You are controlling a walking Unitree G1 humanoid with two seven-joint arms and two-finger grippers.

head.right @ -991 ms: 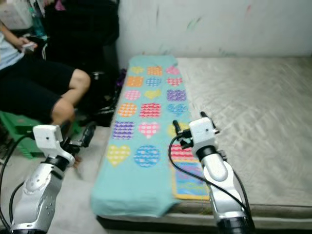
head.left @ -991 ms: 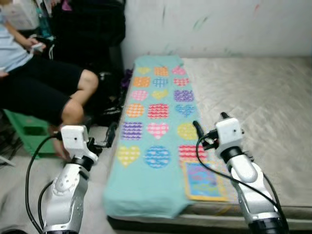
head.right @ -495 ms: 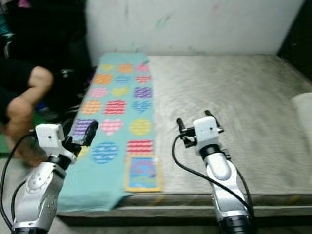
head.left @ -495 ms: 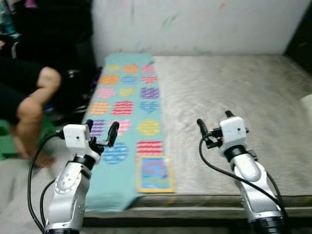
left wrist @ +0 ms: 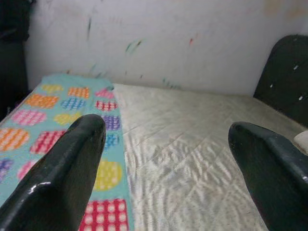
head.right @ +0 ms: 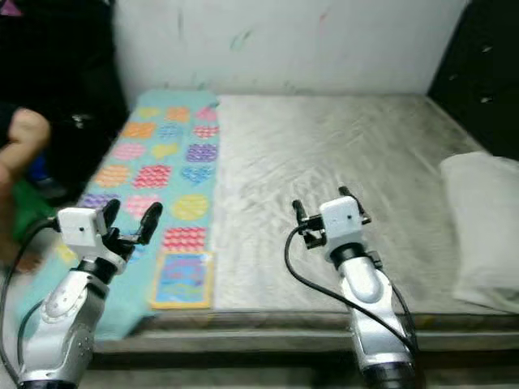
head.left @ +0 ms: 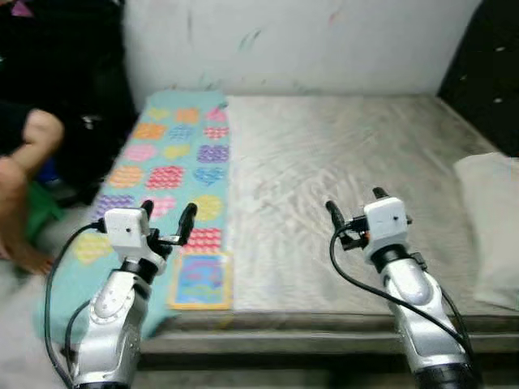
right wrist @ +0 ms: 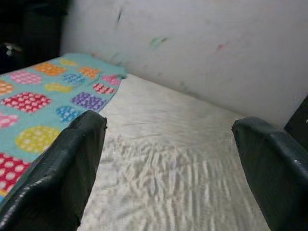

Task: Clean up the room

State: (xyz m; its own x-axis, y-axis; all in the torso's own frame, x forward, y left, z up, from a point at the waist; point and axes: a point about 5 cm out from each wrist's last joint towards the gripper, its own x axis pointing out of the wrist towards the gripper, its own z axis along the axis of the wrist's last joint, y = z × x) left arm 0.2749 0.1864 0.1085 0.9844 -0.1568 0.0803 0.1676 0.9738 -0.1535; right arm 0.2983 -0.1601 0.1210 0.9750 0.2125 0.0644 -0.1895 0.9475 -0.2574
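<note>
- Our view has swung right since a second ago: the person's knee point(head.left: 32, 134) now sits at the left edge.
- The left gripper point(head.left: 166, 219) hovers, jaws apart, over the teal patterned blanket point(head.left: 166, 158).
- The right gripper point(head.left: 354, 212), also spread, hangs above the bare mattress point(head.left: 340, 154).
- A white pillow point(head.left: 495, 219), newly in view, looks like our next tidying target.

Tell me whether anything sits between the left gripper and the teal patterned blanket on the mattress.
Nothing visible does. The open left gripper hovers directly above the teal patterned blanket, with only air between them.
</note>
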